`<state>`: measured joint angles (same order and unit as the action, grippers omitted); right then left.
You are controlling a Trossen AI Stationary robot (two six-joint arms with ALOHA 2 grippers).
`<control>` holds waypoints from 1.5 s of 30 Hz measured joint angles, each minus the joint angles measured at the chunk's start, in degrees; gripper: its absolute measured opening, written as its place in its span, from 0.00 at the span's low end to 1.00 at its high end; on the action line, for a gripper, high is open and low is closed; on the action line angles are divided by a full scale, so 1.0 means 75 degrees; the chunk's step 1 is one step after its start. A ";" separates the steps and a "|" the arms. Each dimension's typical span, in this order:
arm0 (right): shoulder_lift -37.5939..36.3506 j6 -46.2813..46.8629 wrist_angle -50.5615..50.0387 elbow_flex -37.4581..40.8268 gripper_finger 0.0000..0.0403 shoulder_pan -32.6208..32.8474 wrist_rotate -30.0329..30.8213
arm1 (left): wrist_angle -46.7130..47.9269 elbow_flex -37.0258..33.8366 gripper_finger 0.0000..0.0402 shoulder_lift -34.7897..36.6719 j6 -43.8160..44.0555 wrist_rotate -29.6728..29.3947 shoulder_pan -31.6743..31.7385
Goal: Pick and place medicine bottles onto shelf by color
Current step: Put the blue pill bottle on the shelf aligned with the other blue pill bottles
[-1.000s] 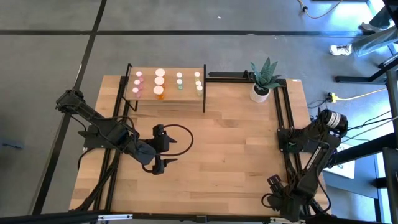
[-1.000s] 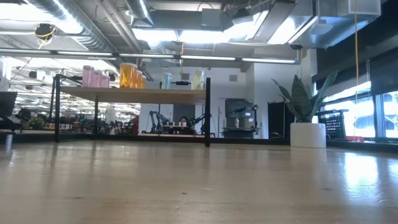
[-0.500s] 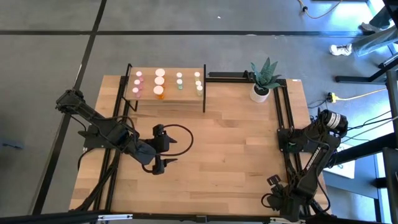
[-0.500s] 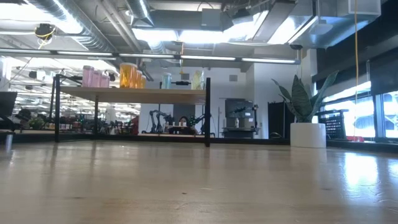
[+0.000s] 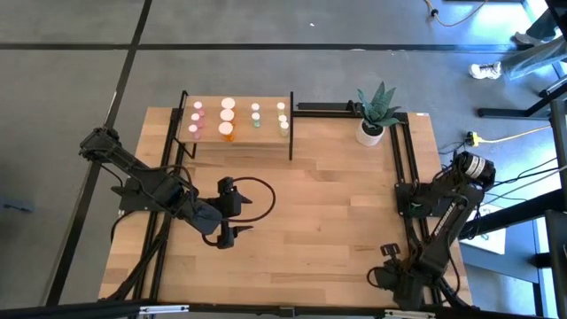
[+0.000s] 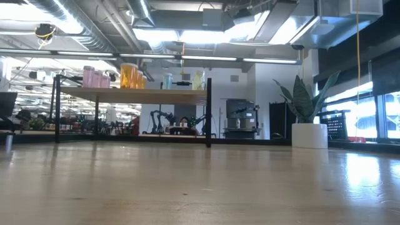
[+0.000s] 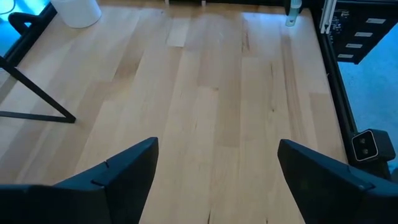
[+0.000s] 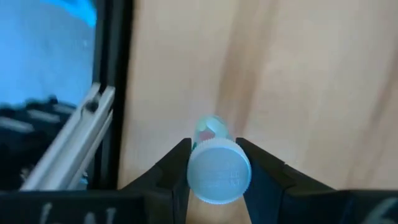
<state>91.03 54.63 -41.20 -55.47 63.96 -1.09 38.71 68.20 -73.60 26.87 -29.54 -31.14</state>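
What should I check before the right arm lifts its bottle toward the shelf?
1. Right tool closed on bottle: ok, fingers flank the white cap.
2. Bottle colour: pale green, seen behind the cap.
3. Shelf has bare space: ok, along its near edge.
4. Shelf bottles upright: ok.
5. Left tool open, holding nothing: ok.
6. Left arm off the right arm's path: cannot tell.
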 joint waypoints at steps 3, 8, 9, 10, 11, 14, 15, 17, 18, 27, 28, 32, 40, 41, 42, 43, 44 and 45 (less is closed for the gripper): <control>-0.0274 0.0566 -0.0198 -0.0002 0.30 -0.0355 -0.0028 | 0.0016 0.0000 0.81 0.0000 -0.0037 0.0003 0.0000; -0.0697 0.0858 -0.0503 -0.0143 0.30 -0.1310 -0.0507 | 0.0026 0.0000 0.80 0.0000 -0.0064 0.0002 -0.0002; -0.0721 0.0847 -0.0750 -0.0280 0.30 -0.1550 -0.0630 | 0.0027 0.0001 0.80 0.0000 -0.0064 0.0003 0.0000; -0.0734 0.0817 -0.1039 -0.0456 0.30 -0.1779 -0.0693 | 0.0027 0.0000 0.80 0.0000 -0.0064 0.0001 0.0000; -0.0735 0.0706 -0.1344 -0.0656 0.30 -0.2026 -0.0705 | 0.0030 0.0000 0.81 0.0000 -0.0067 0.0003 0.0000; -0.0738 0.0085 -0.2050 -0.1295 0.30 -0.2749 -0.0585 | 0.0030 0.0001 0.81 0.0000 -0.0067 0.0002 0.0000; -0.0738 -0.0171 -0.2202 -0.1493 0.30 -0.2992 -0.0506 | 0.0030 0.0000 0.81 0.0000 -0.0069 0.0000 0.0000; -0.0738 -0.0662 -0.2414 -0.1861 0.30 -0.3503 -0.0427 | 0.0030 0.0000 0.80 0.0000 -0.0070 0.0000 -0.0001; -0.0738 -0.0937 -0.2484 -0.2011 0.30 -0.3749 -0.0413 | 0.0030 0.0000 0.80 0.0000 -0.0070 0.0000 0.0000; -0.0664 -0.3373 -0.1905 -0.2428 0.30 -0.5838 -0.0407 | 0.0057 0.0002 0.80 0.0000 -0.0139 0.0000 -0.0001; -0.0586 -0.3648 -0.1706 -0.2430 0.30 -0.6040 -0.0409 | 0.0083 0.0002 0.80 0.0000 -0.0212 0.0000 0.0000; -0.0002 -0.4198 -0.1012 -0.2474 0.30 -0.6780 -0.0609 | 0.0204 0.0000 0.81 0.0000 -0.0265 -0.0003 0.0000; 0.1853 -0.5503 -0.1100 -0.3650 0.30 -0.7467 -0.0611 | 0.0188 0.0000 0.80 0.0000 -0.0201 -0.0002 0.0000; 0.2070 -0.5645 -0.1097 -0.3799 0.30 -0.7497 -0.0611 | 0.0186 0.0000 0.80 0.0000 -0.0201 -0.0001 0.0000; 0.2274 -0.5804 -0.1101 -0.3931 0.30 -0.7518 -0.0609 | 0.0182 0.0003 0.81 0.0000 -0.0201 -0.0003 0.0000; 0.2455 -0.5993 -0.1120 -0.4076 0.30 -0.7530 -0.0603 | 0.0182 0.0000 0.81 0.0000 -0.0198 -0.0003 -0.0001; 0.2637 -0.6180 -0.1112 -0.4217 0.30 -0.7547 -0.0605 | 0.0182 0.0000 0.81 -0.0002 -0.0198 -0.0002 0.0000; 0.2793 -0.6343 -0.1094 -0.4333 0.29 -0.7560 -0.0609 | 0.0180 0.0000 0.81 -0.0001 -0.0198 0.0000 -0.0001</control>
<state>111.98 7.05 -49.41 -87.97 7.25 -5.65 40.06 68.20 -73.61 25.39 -29.54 -31.14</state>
